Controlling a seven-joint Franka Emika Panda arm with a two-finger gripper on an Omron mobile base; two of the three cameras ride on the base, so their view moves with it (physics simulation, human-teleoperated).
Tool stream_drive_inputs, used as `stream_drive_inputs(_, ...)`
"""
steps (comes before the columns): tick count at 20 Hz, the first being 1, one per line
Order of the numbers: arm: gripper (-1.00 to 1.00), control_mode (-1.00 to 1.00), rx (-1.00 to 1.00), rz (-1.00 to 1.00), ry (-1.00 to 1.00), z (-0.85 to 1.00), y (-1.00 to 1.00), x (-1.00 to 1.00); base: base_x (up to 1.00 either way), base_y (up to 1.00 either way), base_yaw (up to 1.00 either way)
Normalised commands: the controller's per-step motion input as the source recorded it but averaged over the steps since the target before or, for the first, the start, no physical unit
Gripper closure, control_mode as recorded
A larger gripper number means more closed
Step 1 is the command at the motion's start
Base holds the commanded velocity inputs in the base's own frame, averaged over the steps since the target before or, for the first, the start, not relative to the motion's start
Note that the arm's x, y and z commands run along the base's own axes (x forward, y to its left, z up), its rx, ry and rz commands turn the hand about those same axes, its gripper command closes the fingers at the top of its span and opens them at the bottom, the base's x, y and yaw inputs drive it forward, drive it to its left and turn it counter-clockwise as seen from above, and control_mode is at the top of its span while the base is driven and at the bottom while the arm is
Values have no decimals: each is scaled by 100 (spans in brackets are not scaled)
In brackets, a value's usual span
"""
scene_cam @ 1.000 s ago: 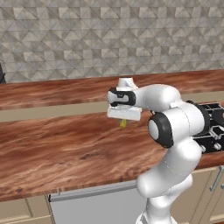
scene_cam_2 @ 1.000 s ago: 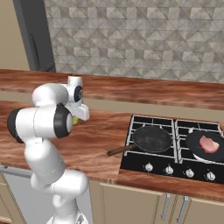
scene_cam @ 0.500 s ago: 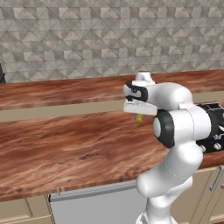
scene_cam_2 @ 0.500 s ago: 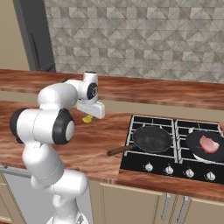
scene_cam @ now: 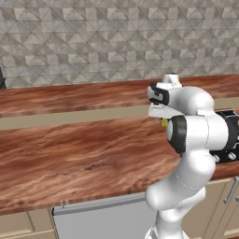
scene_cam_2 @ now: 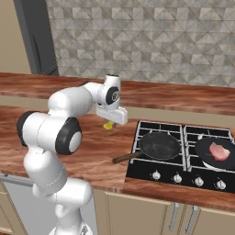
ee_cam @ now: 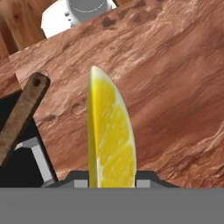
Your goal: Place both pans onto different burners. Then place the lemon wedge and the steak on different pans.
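Note:
My gripper (scene_cam_2: 110,123) is shut on the lemon wedge (scene_cam_2: 109,125), a small yellow crescent hanging above the wooden counter just left of the cooktop (scene_cam_2: 137,167). In the hand view the lemon wedge (ee_cam: 109,140) stands upright between my gripper (ee_cam: 111,181) fingertips. From the left base view, the lemon wedge (scene_cam: 164,123) peeks out under my gripper (scene_cam: 162,120). One black pan (scene_cam_2: 159,146) with a brown handle (scene_cam_2: 125,158) sits on the left front burner. The other pan (scene_cam_2: 212,155) sits on the right burner and holds the pink steak (scene_cam_2: 219,151).
The pan handle (ee_cam: 19,113) sticks out over the counter, near the cooktop corner (ee_cam: 17,164) below the hand. Rear grates (scene_cam_2: 156,126) are bare. A raised wooden ledge (scene_cam_2: 183,98) runs along the tiled wall. Silver knobs (scene_cam_2: 177,177) line the cooktop front.
The arm has swung to the right along the counter toward the cooktop, carrying the lemon wedge with it. The pans and steak have not moved.

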Motion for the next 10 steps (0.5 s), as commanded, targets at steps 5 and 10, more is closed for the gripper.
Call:
stream_drive_inputs(5, 100, -100, 2, 0, 0, 1, -73, 0, 0, 0, 0)
stream_drive_inputs(10, 100, -100, 3, 0, 0, 10, -76, 0, 0, 0, 0)
